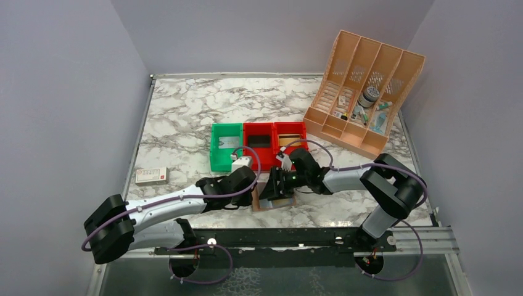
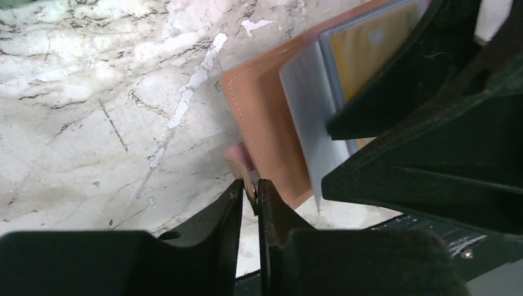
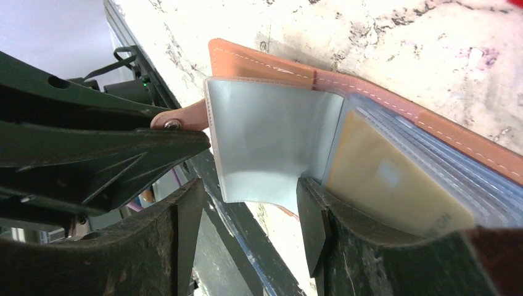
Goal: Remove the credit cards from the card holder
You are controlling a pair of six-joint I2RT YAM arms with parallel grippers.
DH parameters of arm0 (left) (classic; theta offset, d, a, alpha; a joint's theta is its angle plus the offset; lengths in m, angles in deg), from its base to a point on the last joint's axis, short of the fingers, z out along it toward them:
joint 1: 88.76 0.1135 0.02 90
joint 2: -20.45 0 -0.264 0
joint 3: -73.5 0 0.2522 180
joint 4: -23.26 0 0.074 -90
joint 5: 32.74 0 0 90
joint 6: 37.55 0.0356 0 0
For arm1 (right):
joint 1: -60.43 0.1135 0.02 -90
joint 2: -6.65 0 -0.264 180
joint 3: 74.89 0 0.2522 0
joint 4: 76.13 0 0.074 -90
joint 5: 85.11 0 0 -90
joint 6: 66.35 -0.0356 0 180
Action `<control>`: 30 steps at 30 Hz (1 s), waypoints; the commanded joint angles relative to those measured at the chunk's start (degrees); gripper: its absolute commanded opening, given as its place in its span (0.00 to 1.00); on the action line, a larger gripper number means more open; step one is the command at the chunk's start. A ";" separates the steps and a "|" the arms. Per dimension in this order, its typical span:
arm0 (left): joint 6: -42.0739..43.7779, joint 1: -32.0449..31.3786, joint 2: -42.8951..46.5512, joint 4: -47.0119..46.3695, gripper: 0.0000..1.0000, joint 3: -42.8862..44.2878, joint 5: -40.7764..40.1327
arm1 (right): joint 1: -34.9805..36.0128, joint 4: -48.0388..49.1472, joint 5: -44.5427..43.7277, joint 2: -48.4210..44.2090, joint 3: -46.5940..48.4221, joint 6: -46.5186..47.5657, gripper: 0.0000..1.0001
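Marble table [image 1: 185,111] fills the overhead view. The card holder [image 1: 280,202] lies open at its near edge, about midway along, with the left gripper [image 1: 256,185] and right gripper [image 1: 275,184] meeting over it. A white-and-red box [image 1: 151,176] by the left edge carries print too small to read.

Left wrist view: the jaws pinch narrowly on the holder's pink snap tab [image 2: 239,157].

Right wrist view: the jaws stand apart astride a curled clear pocket [image 3: 265,142], beside the yellow card [image 3: 388,185], whose few letters are illegible.

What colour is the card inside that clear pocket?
The card in the card holder is yellow-gold; the right wrist view shows it best.
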 commanded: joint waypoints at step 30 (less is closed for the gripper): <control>-3.01 0.38 -7.42 -6.11 0.43 -0.92 -4.46 | 0.28 -10.90 -16.46 -14.12 -1.82 0.21 0.31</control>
